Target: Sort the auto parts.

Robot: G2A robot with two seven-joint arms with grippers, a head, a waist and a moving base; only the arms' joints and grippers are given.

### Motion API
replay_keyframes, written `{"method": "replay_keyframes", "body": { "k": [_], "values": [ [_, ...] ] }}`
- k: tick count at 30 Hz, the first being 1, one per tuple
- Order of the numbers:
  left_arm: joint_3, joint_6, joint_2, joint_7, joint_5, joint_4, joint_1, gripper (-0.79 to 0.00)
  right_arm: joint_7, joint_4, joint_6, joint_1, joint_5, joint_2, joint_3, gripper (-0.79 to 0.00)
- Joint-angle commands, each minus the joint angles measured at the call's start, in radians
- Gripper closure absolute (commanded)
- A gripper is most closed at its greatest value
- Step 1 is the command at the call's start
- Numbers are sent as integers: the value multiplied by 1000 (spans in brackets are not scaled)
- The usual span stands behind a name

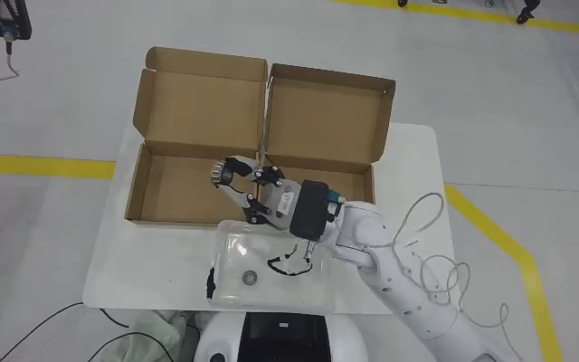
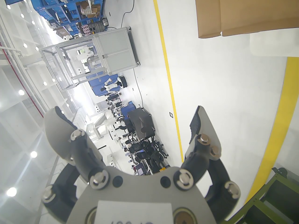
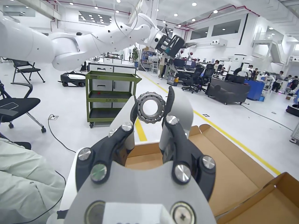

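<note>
Right end effector (image 3: 151, 103) clamped on bearing (image 3: 150, 118): silver metal ring, rollers around the rim, open bore, held above an open cardboard box (image 1: 167, 195). Left end effector (image 2: 127, 114) released.

Parts (image 1: 251, 275) in the clear tray (image 1: 230, 246) — too small (and dark) to identify.

A brown open cardboard box (image 1: 172, 190) stood left of its twin (image 1: 326, 118) on the white surface (image 1: 409, 172) — a clear plastic tray (image 1: 235, 249) lay before both.
</note>
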Motion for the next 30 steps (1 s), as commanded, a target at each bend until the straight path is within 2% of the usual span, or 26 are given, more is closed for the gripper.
{"method": "replay_keyframes", "body": {
  "k": [1,9,16,20,30],
  "values": [
    [0,0,0,0,0,0,0,-785,35,2,23,-10,-33,0,-3,0],
    [0,0,0,0,0,0,0,-785,291,28,139,-17,-94,-4,-8,0],
    [0,0,0,0,0,0,0,-785,445,134,158,53,-79,-31,-62,0],
    [0,0,0,0,0,0,0,-785,478,247,166,113,-34,-62,-118,0],
    [0,0,0,0,0,0,0,-785,519,539,233,274,35,-174,-269,0]
  ]
}}
